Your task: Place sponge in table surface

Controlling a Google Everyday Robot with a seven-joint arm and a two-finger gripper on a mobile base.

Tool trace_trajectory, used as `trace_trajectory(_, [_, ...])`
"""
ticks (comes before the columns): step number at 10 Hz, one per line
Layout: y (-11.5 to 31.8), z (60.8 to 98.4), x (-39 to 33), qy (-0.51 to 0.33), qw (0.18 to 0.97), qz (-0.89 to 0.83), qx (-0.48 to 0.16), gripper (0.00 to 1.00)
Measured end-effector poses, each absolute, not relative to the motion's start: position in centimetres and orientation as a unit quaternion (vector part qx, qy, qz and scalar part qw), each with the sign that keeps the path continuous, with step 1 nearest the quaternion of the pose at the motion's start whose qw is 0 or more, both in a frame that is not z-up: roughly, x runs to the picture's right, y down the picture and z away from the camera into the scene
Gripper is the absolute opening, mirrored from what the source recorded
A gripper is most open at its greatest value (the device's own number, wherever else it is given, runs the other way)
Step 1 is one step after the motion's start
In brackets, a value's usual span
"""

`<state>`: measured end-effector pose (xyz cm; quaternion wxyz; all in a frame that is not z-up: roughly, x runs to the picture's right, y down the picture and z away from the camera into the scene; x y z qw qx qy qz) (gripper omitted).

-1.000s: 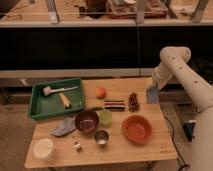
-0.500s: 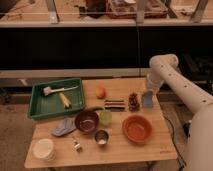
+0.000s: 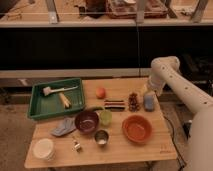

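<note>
Wooden table crowded with kitchen things. At the right side, a grey-blue sponge close to the far right edge, just right of a dark cluster resembling grapes. Directly above the sponge, the gripper at the end of the white arm; parted, not clamped on the sponge. Nearer, an orange bowl. At the far left, a green tray holding a brush. Between them, 1 orange fruit and a dark purple bowl.

wooden table | dark shelving behind | grey floor
</note>
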<state>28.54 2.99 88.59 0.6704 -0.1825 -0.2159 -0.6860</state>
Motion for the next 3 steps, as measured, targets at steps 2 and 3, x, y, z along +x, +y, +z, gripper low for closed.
trace_trajectory(2, [3.09, 88.52, 28.88, -0.215, 0.672, -0.685, -0.184, 0.8])
trace_trajectory(3, [3.13, 88.54, 28.88, -0.215, 0.672, -0.685, -0.184, 0.8])
